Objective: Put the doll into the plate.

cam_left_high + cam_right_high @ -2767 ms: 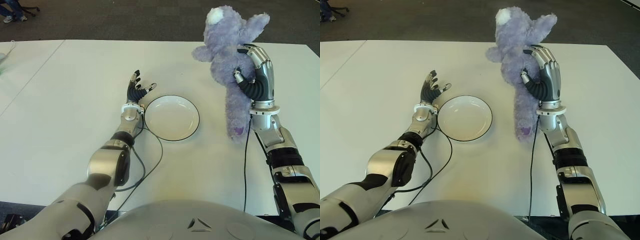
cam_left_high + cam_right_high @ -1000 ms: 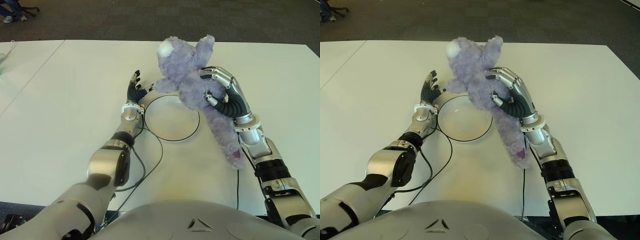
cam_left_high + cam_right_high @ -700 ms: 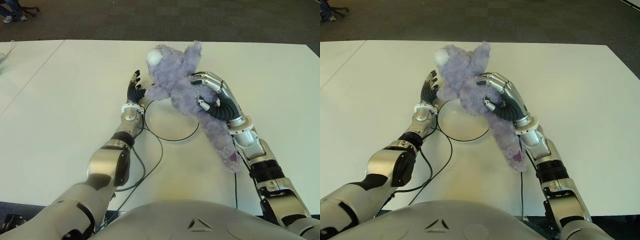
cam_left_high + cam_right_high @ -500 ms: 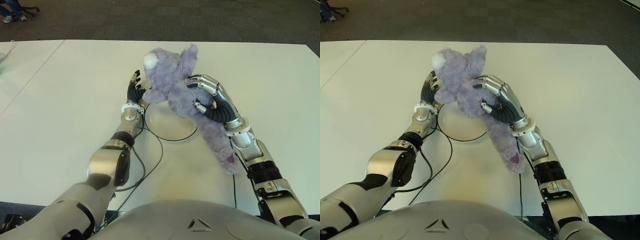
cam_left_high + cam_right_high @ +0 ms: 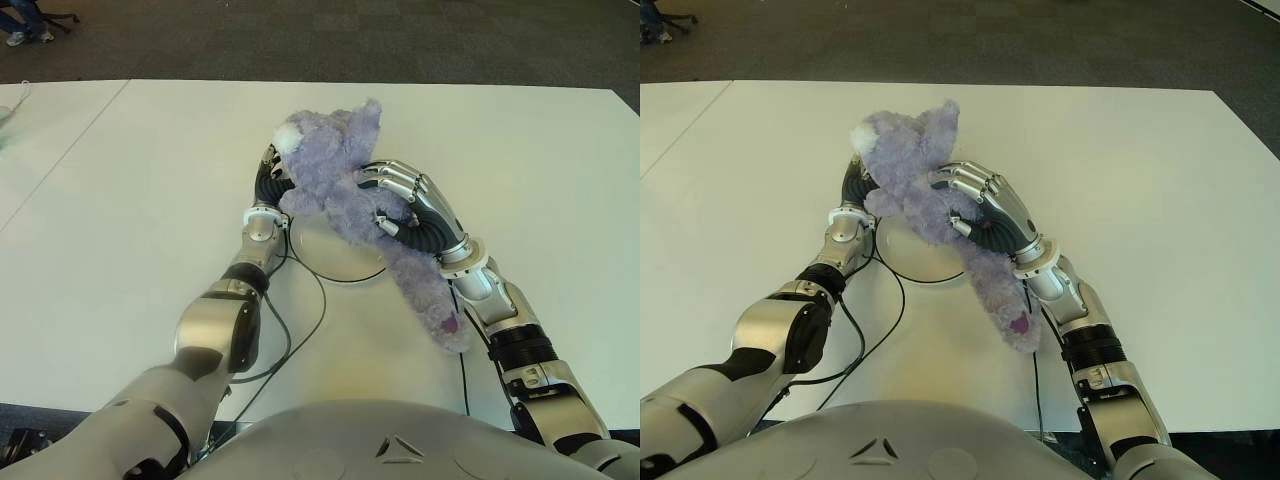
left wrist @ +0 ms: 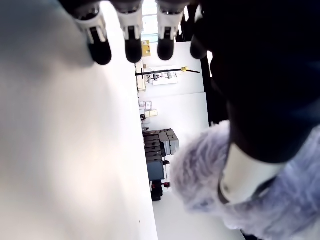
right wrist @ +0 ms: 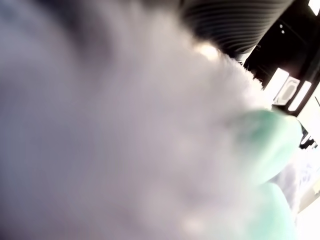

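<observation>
A fuzzy purple doll (image 5: 345, 195) lies tilted over the white, dark-rimmed plate (image 5: 330, 255) in the middle of the table. My right hand (image 5: 405, 205) is shut on its body, fingers wrapped over the plush. The doll's head points toward the far left, over the plate's far-left rim, and its leg hangs off the near right side onto the table. My left hand (image 5: 268, 180) stands just left of the plate with fingers spread, partly hidden behind the doll's head. Purple plush (image 7: 125, 120) fills the right wrist view.
The white table (image 5: 130, 200) stretches wide on both sides. Black cables (image 5: 305, 320) run from each wrist toward my body. Dark carpet (image 5: 300, 40) lies beyond the far edge.
My right hand has carried the doll leftward and down from high at the right to over the plate. The doll's head now covers part of my left hand, which has stayed put.
</observation>
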`<state>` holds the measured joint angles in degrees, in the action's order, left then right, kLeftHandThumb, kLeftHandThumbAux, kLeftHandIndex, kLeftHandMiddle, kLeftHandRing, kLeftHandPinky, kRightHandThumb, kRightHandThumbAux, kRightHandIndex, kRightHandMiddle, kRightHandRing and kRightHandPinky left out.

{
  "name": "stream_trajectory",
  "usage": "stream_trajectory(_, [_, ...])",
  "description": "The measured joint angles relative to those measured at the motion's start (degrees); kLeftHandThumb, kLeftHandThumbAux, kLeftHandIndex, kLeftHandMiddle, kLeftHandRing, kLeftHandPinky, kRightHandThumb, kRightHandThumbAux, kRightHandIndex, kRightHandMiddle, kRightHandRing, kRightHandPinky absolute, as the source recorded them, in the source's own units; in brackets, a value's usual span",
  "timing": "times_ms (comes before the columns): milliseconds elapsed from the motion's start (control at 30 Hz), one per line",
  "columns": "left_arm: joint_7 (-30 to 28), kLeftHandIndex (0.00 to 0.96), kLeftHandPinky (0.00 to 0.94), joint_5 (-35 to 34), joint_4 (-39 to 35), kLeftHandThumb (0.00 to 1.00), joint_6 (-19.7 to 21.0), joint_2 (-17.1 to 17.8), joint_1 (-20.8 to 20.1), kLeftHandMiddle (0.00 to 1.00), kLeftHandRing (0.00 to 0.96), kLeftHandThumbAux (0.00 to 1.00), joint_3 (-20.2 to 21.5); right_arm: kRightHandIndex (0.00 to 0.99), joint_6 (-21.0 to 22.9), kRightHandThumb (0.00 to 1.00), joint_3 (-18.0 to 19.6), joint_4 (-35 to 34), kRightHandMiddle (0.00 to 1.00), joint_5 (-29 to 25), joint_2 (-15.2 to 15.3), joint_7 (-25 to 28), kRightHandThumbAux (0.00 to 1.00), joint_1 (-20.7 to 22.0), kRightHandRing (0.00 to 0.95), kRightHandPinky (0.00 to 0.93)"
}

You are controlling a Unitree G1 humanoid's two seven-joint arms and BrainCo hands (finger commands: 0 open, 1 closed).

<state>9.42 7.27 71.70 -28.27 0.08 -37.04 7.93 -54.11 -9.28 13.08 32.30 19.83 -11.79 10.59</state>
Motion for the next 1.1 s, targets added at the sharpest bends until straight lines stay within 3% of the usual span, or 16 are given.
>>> stream_trajectory(433, [0.23,0.063,0.111,0.59,0.00,0.000,0.00,-0.01,0.01,0.069,0.073,0.809,0.03,0.439,2.96,0.711,-2.76,-2.15,0.840,-1.23,0.00,4.83,0.712,-2.94,0.858,0.861])
stream_trajectory(600, [0.23,0.068,0.113,0.61,0.00,0.000,0.00,-0.02,0.02,0.076,0.080,0.817,0.04,0.436,7.36,0.710,-3.42,-5.16,0.815,-2.47,0.46,9.26,0.712,-4.57,0.830,0.817])
stream_trajectory(700, [0.23,0.065,0.112,0.60,0.00,0.000,0.00,-0.02,0.02,0.072,0.079,0.830,0.05,0.426,11.20,0.697,-3.71,-7.80,0.761,-4.17,1.00,12.91,0.715,-5.61,0.772,0.734])
stream_trajectory(733, [0.23,0.065,0.113,0.60,0.00,0.000,0.00,-0.02,0.03,0.070,0.079,0.829,0.07,0.418,12.76,0.686,-3.90,-8.81,0.663,-4.96,1.26,14.49,0.716,-5.94,0.686,0.666])
stream_trajectory(800, [0.23,0.066,0.114,0.59,0.00,0.000,0.00,-0.02,0.05,0.070,0.080,0.831,0.11,0.414,15.48,0.680,-4.29,-10.37,0.635,-6.61,1.84,17.47,0.719,-6.38,0.662,0.647])
stream_trajectory(833, [0.23,0.068,0.115,0.59,0.00,0.000,0.00,-0.01,0.05,0.072,0.081,0.828,0.13,0.408,16.66,0.673,-4.45,-11.08,0.481,-7.46,2.15,18.95,0.722,-6.57,0.557,0.575])
stream_trajectory(867, [0.23,0.069,0.115,0.59,0.00,0.000,0.00,-0.02,0.05,0.072,0.081,0.827,0.14,0.406,17.76,0.672,-4.61,-11.65,0.441,-8.46,2.44,20.29,0.723,-6.73,0.530,0.556])
stream_trajectory(900, [0.23,0.071,0.115,0.59,0.00,0.000,0.00,-0.02,0.05,0.075,0.083,0.830,0.14,0.135,19.19,0.389,-4.83,-12.52,0.242,-9.71,2.94,22.19,0.630,-6.99,0.370,0.443])
stream_trajectory(1000, [0.23,0.074,0.115,0.59,0.00,0.000,0.00,-0.02,0.05,0.078,0.085,0.833,0.14,0.023,23.36,0.270,-5.26,-14.89,0.170,-12.89,4.45,26.92,0.599,-7.80,0.301,0.370])
stream_trajectory(1067, [0.23,0.078,0.116,0.58,0.00,0.000,0.00,-0.02,0.06,0.082,0.087,0.843,0.16,0.001,26.16,0.195,-5.39,-16.71,0.071,-14.74,5.40,29.56,0.579,-8.24,0.162,0.210])
stream_trajectory(1100, [0.23,0.078,0.116,0.55,0.00,0.000,0.00,-0.02,0.07,0.082,0.087,0.844,0.21,0.000,27.36,0.184,-5.39,-17.71,0.055,-15.34,5.74,30.56,0.577,-8.31,0.140,0.184])
